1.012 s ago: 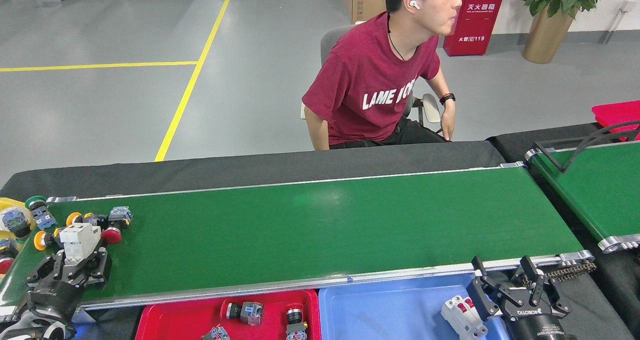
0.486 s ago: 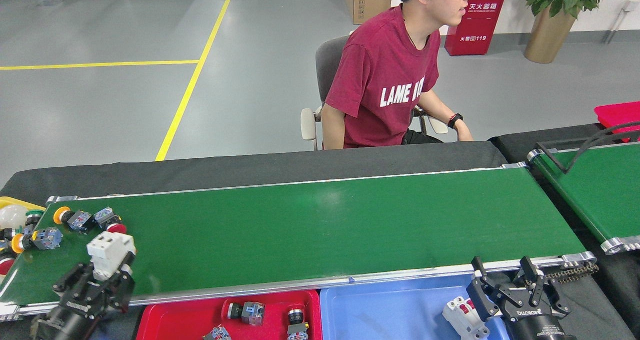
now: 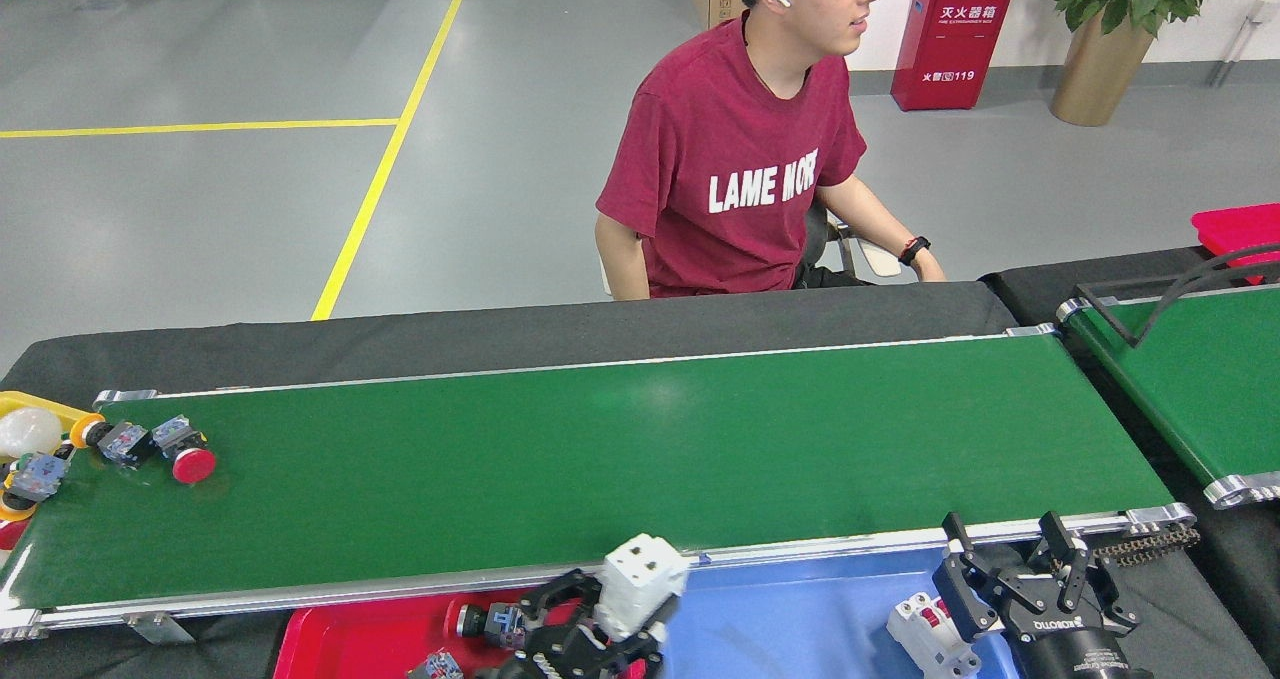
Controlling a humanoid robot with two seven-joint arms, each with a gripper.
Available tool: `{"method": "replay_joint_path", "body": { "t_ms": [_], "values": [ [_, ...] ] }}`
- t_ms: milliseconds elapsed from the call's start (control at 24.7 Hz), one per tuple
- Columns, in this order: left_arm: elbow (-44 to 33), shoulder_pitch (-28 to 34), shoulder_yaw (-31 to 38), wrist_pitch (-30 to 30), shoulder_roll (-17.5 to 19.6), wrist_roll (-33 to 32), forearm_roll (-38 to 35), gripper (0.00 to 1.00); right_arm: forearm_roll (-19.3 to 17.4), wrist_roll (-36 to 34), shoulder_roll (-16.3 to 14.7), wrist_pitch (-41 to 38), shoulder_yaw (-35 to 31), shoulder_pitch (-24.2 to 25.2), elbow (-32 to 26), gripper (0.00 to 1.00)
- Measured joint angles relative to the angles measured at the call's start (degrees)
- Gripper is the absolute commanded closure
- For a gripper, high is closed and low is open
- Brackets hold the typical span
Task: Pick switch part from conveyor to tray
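- Left gripper is clamping a white switch part, holding it over the seam between the red tray and the blue tray, just beside the near rail of the conveyor.
- Right gripper is hovering with fingers spread, empty, beside a white breaker lying in the blue tray.

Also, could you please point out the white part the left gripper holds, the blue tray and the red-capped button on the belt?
White part (image 3: 638, 577): head view, front face.
Blue tray (image 3: 790, 619): head view, bare floor.
Red-capped button (image 3: 192, 465): head view, red cap.
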Motion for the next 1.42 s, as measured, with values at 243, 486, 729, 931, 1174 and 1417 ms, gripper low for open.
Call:
{"method": "replay_joint_path", "body": {
  "t_ms": [243,486,729,931,1174,1417],
  "values": [
    [1.3,-0.5,-6.4,11.5,0.5,-6.0,-0.1,0.00,0.0,0.1,0.0,0.0,0.0,0.0,0.0,0.04],
    [-1.3,1.2,-3.9,14.7,0.6,-6.8,1.9,0.00,0.0,0.2,0.0,-0.3,0.0,0.0,0.0,0.04],
    [-8.7,7.9,19.9,13.3,7.1,-1.4,13.3,0.00,0.0,0.2,0.0,0.1,-1.1,0.2,0.0,0.04],
    [-5.5,12.1,40.9,8.7,13.2,6.1,16.6,0.00,0.0,0.2,0.0,0.4,-1.1,0.3,0.0,0.04],
    [-0.3,14.3,48.6,5.3,13.0,7.4,16.9,0.00,0.0,0.4,0.0,0.5,-1.1,0.3,0.0,0.04],
    [-1.0,13.0,48.2,4.6,12.9,6.1,18.9,0.00,0.0,0.4,0.0,0.5,-1.1,0.3,0.0,0.04]
  ]
}}
